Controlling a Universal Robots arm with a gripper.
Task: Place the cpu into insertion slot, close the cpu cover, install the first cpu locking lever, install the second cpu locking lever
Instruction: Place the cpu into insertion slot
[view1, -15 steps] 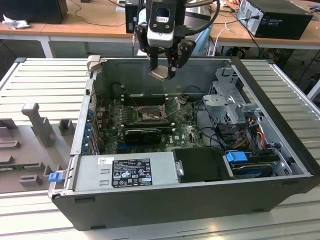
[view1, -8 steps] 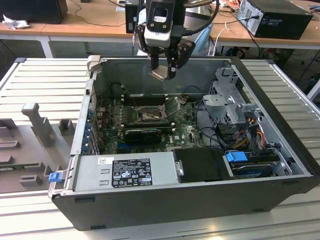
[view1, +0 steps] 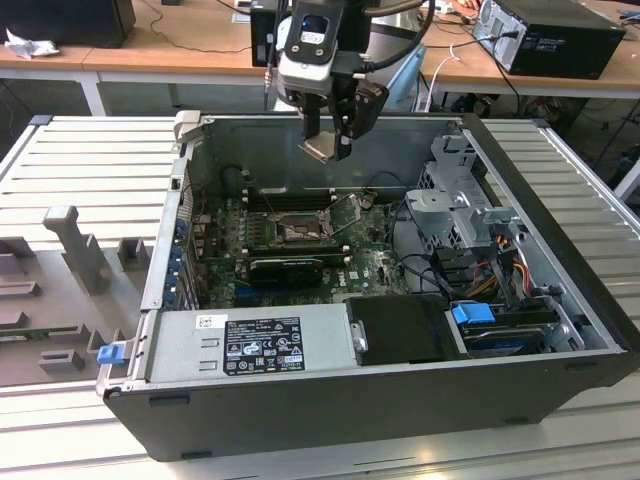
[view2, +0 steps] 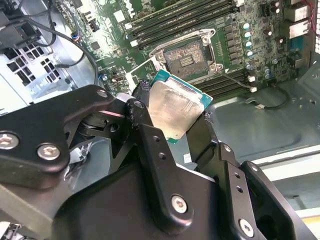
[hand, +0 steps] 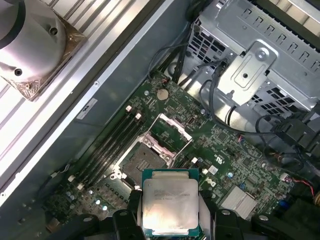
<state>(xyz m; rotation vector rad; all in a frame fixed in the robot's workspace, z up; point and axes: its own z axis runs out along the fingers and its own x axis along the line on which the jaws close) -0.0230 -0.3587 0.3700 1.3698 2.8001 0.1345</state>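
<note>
Black two-finger gripper (view1: 325, 148) clamps the small square silver-topped cpu (hand: 170, 200) by opposite edges above the grey case (view1: 300, 410); the dark-bordered square insertion slot (view1: 297, 232) sits at its 6 o'clock in the exterior view, thin silver cpu cover (hand: 172, 132) seemingly raised, so seating it well likely needs the chip level and corners matched.

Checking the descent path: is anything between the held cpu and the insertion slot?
Nothing: in the first wrist view, only open air separates the cpu from the insertion slot.
</note>
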